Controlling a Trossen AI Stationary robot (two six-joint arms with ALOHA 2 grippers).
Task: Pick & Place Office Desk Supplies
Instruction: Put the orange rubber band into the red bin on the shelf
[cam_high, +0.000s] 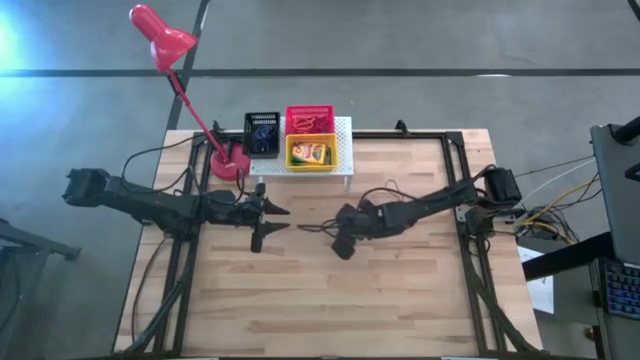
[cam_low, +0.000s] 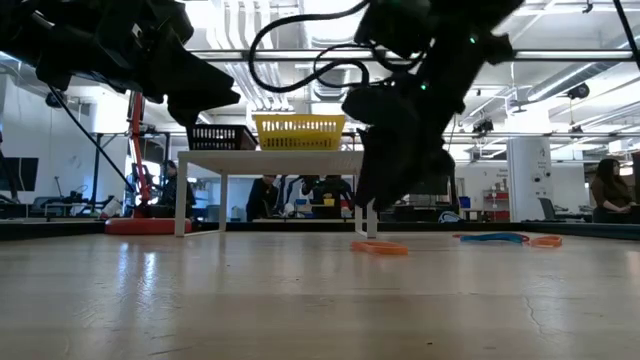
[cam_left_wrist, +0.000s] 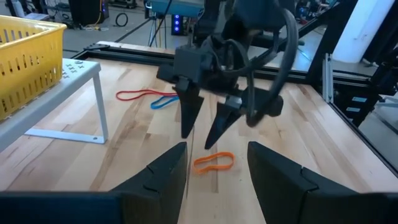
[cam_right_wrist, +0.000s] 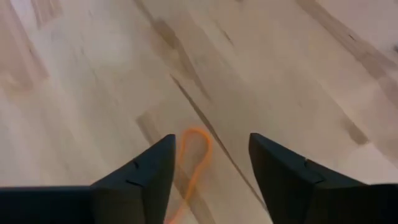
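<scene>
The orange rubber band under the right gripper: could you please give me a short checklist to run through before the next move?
1. Right gripper open: ok, fingers apart.
2. Orange rubber band between its fingers: ok in the right wrist view.
3. Band free on the table: ok, flat, nothing on it.
4. Left gripper out of the way: cannot tell; it is open, facing the right one closely.
5. Baskets on the white stand reachable: ok, the red basket is unobstructed.

red desk lamp (cam_high: 160, 40) beside white perforated stand (cam_high: 345, 150).
</scene>
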